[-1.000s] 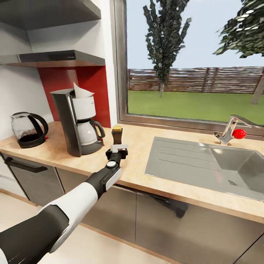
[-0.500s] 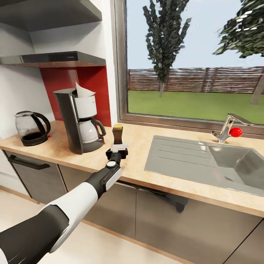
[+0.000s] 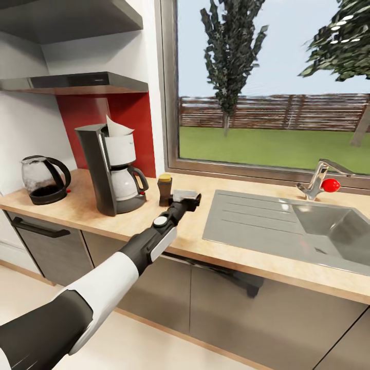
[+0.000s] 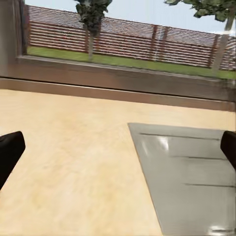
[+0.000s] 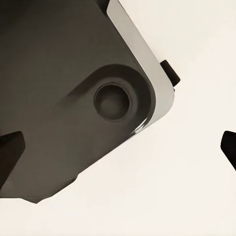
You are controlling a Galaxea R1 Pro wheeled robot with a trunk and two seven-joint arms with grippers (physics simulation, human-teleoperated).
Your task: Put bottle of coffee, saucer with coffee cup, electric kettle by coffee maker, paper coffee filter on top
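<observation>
The black coffee maker (image 3: 109,172) stands on the wooden countertop (image 3: 82,208) with a white paper filter (image 3: 116,128) sticking up from its top. Just right of it the dark bottle of coffee (image 3: 165,189) with a yellow cap stands upright on the counter. My left gripper (image 3: 187,196) hovers low over the counter right of the bottle, apart from it and open. In the left wrist view the gripper (image 4: 118,152) has its fingertips (image 4: 10,152) far apart with nothing between them. The glass electric kettle (image 3: 44,180) sits at the counter's left end. My right gripper (image 5: 118,147) is open.
A steel sink (image 3: 288,226) with a drainboard lies right of my left gripper, and its tap (image 3: 321,182) has a red knob. A large window runs behind the counter. Wall shelves (image 3: 82,82) hang above the coffee maker. The right wrist view looks down at a dark robot part (image 5: 73,93) over pale floor.
My left gripper has let go of the bottle of coffee, opened, and swung to the right of it. The bottle stays upright beside the coffee maker.
</observation>
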